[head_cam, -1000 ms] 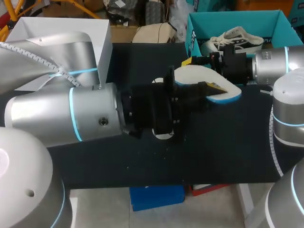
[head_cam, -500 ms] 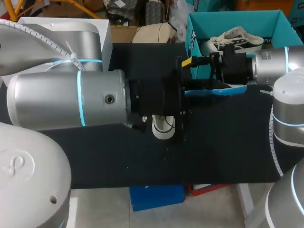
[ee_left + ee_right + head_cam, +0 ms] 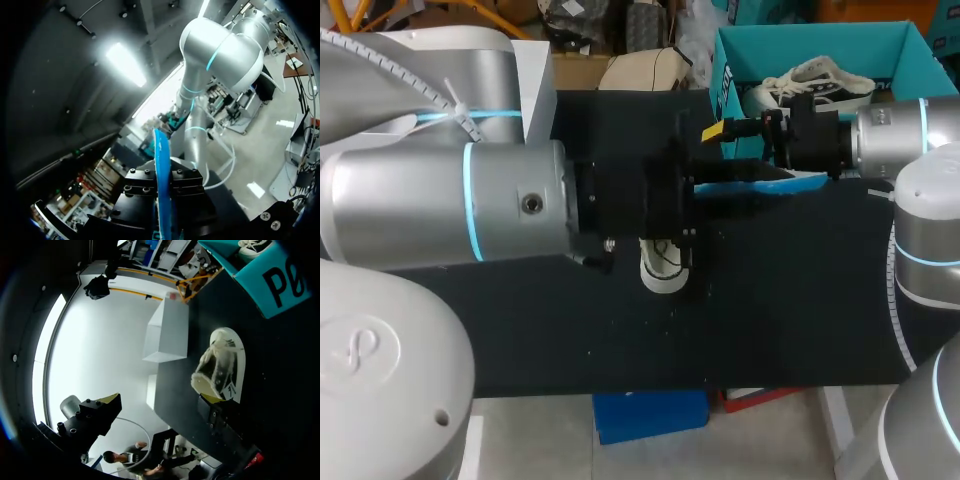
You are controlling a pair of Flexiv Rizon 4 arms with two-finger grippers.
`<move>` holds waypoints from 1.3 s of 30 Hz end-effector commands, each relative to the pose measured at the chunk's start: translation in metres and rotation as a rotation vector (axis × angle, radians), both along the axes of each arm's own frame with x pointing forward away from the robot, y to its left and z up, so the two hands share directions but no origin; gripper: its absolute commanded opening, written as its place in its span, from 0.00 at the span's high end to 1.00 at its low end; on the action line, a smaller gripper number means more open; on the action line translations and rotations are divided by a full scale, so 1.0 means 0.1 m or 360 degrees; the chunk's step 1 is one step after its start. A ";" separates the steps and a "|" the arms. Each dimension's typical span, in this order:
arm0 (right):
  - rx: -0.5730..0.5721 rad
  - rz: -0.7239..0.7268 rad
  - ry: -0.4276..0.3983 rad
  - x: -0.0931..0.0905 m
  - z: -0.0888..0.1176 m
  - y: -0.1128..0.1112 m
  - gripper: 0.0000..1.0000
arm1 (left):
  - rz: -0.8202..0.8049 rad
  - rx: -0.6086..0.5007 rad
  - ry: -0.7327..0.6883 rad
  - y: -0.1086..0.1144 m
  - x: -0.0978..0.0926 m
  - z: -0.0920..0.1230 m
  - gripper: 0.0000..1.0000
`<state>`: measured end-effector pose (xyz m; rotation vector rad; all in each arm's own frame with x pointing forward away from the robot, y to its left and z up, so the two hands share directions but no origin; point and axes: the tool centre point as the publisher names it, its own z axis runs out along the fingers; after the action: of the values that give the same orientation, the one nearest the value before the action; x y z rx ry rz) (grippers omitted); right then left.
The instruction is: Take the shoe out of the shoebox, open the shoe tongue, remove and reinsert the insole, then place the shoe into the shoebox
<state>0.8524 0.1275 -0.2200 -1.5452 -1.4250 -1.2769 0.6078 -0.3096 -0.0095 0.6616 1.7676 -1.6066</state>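
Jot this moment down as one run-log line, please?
left tool: shut on insole | right tool: open, empty | shoe: on table, outside shoebox

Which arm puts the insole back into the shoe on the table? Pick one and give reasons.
Left. The left gripper is shut on the insole, and the shoe lies on the table right by it. The right gripper is open and empty, off by the shoebox.
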 end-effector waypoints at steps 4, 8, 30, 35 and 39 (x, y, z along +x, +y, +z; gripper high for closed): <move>0.0003 -0.0005 -0.0003 0.00 -0.01 0.01 0.00 | 0.0417 0.0252 -0.0035 -0.07 0.04 -0.10 1.00; 0.0003 -0.0005 -0.0003 0.00 -0.01 0.01 0.00 | 0.0646 0.0368 -0.0073 -0.08 0.05 -0.09 1.00; 0.0003 -0.0005 -0.0003 0.00 -0.01 0.01 0.00 | 0.1011 0.0566 -0.0150 0.02 0.09 -0.05 1.00; 0.0003 -0.0005 -0.0003 0.00 -0.01 0.01 0.00 | 0.1018 0.0641 -0.0047 0.01 0.33 -0.09 1.00; 0.0003 -0.0005 -0.0003 0.00 -0.01 0.01 0.00 | 0.1043 0.0644 -0.0011 0.01 0.59 -0.01 1.00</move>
<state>0.8524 0.1275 -0.2200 -1.5453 -1.4248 -1.2771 0.6606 -0.3040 -0.0184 0.4139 1.9465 -1.1550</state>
